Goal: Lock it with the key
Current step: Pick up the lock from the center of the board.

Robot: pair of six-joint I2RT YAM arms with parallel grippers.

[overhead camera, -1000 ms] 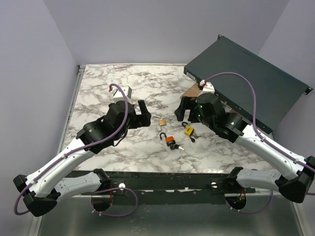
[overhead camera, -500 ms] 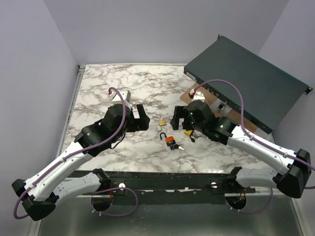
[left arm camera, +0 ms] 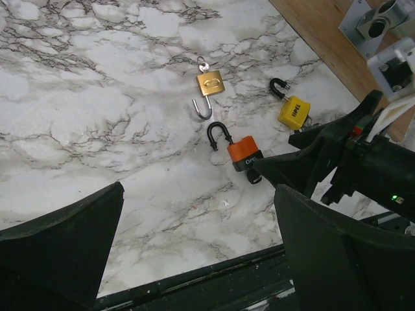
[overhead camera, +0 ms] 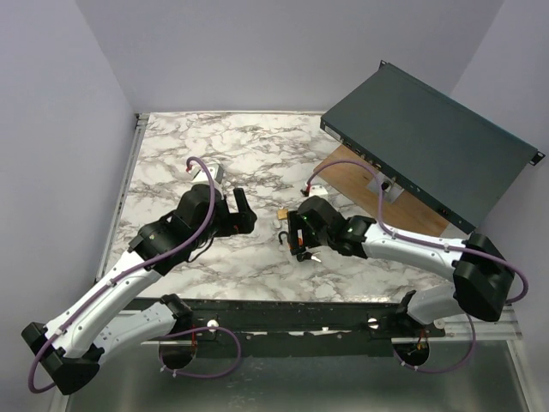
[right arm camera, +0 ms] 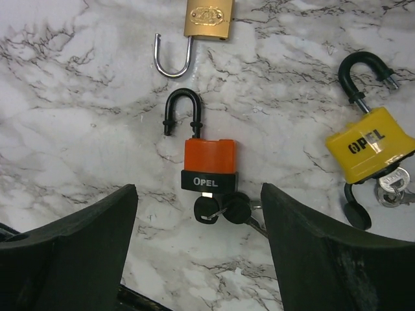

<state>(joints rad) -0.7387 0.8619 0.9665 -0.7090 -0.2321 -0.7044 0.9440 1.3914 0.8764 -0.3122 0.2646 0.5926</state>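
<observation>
An orange padlock [right arm camera: 209, 159] lies on the marble with its black shackle open and a black-headed key [right arm camera: 209, 208] in its keyhole. My right gripper [right arm camera: 198, 201] hovers low over it, open, one finger on each side of the key bunch and touching nothing. In the top view that right gripper [overhead camera: 300, 242] covers most of the padlock. My left gripper [overhead camera: 243, 213] is open and empty, left of the locks. Its wrist view shows the orange padlock [left arm camera: 244, 150] ahead of the left gripper [left arm camera: 201, 259].
A yellow padlock [right arm camera: 369, 146] with open shackle and keys lies right of the orange one. A brass padlock [right arm camera: 209, 16] with open silver shackle lies beyond. A black rack unit [overhead camera: 429, 129] and a wooden board [overhead camera: 352, 176] occupy the back right. The table's front rail [overhead camera: 283, 313] is near.
My right arm has swung left and toward the front, from beside the yellow padlock to over the orange padlock. The left arm has drawn back a little.
</observation>
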